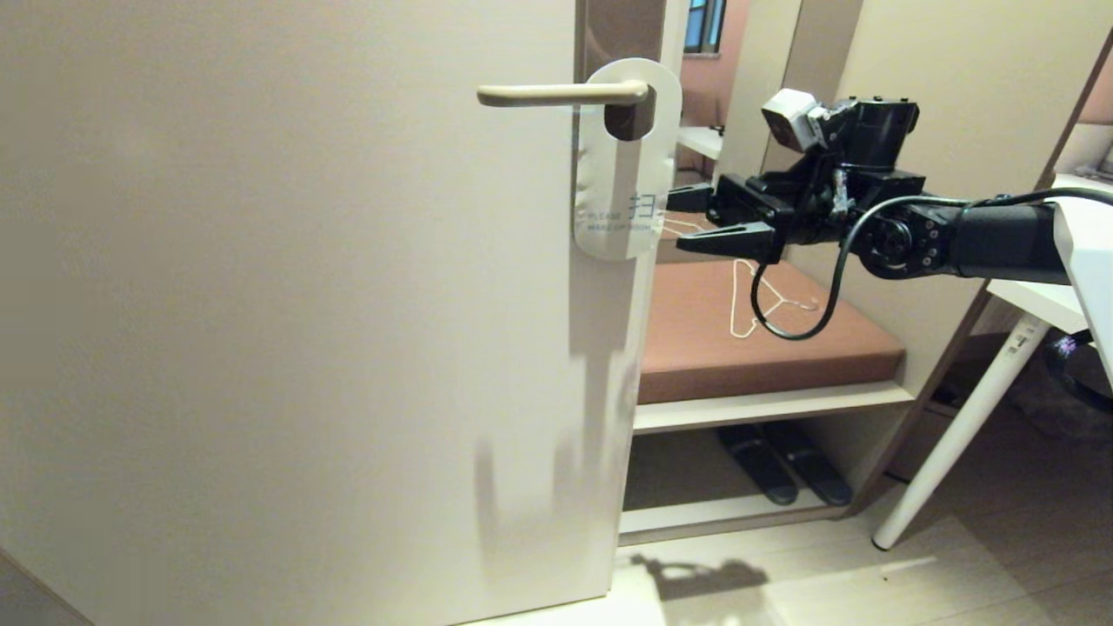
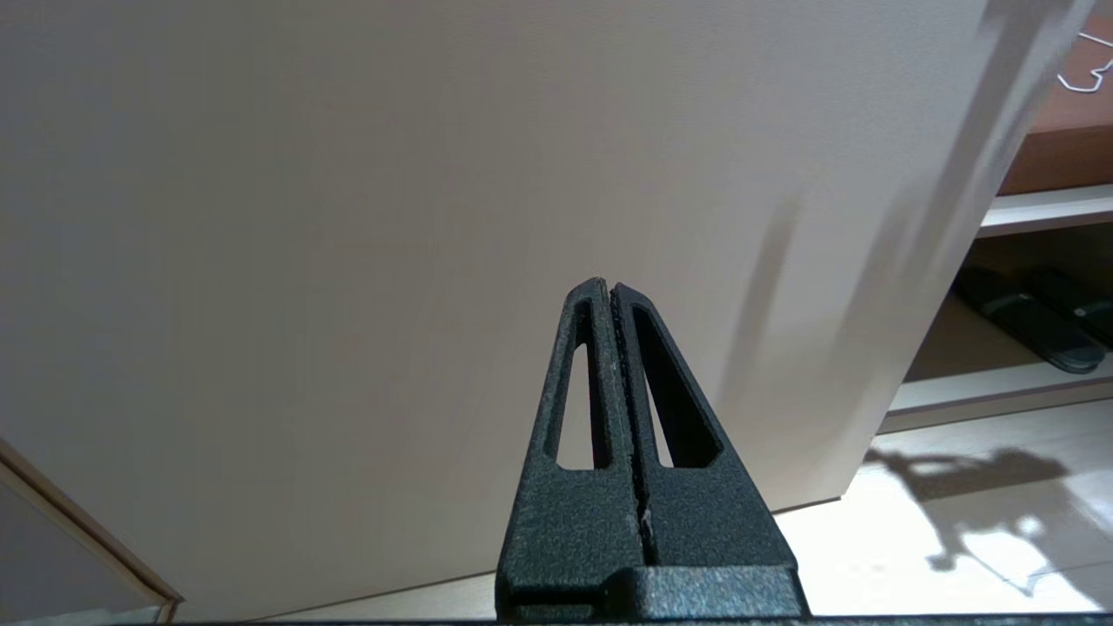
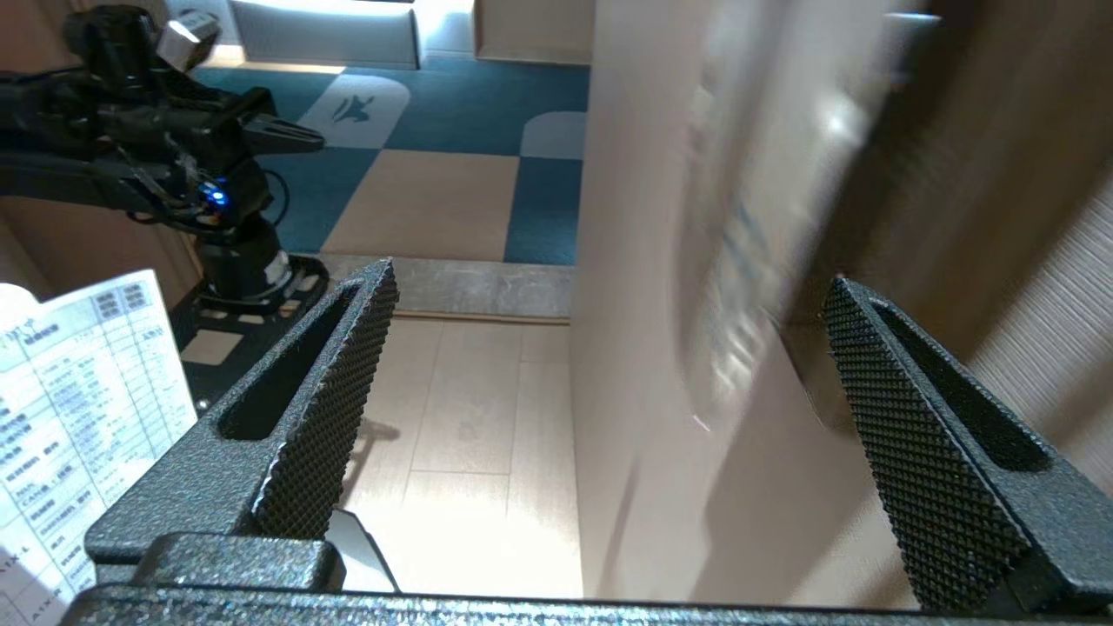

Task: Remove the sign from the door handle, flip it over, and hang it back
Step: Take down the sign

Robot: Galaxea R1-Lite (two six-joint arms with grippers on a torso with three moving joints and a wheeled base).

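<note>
Status, using the door handle (image 1: pixel 556 94) as reference: nothing done yet as far as I can judge. The door (image 1: pixel 287 304) fills the space left of and below the handle. The sign (image 1: pixel 628 161) hangs on the handle at its knuckle end, hole around the lever, body flat against the door edge just below it. The face showing is the white one with faint blue lettering, reading like "PLEASE MAKE UP ROOM". The right gripper (image 1: pixel 704 219) sits to the right of the handle and lower, level with the bottom of the sign, fingers spread wide, gripping nothing; it's just beside the sign's right edge, contact not confirmed. In the right wrist view the door edge and the blurred sign (image 3: pixel 739 235) lie between the spread fingers (image 3: pixel 322 409). The left gripper (image 2: pixel 613 287) is parked well below the handle, facing the blank door, fingers pressed together and empty. Remaining: grab, lift off, flip, rehang — i.e. the whole task.
</note>
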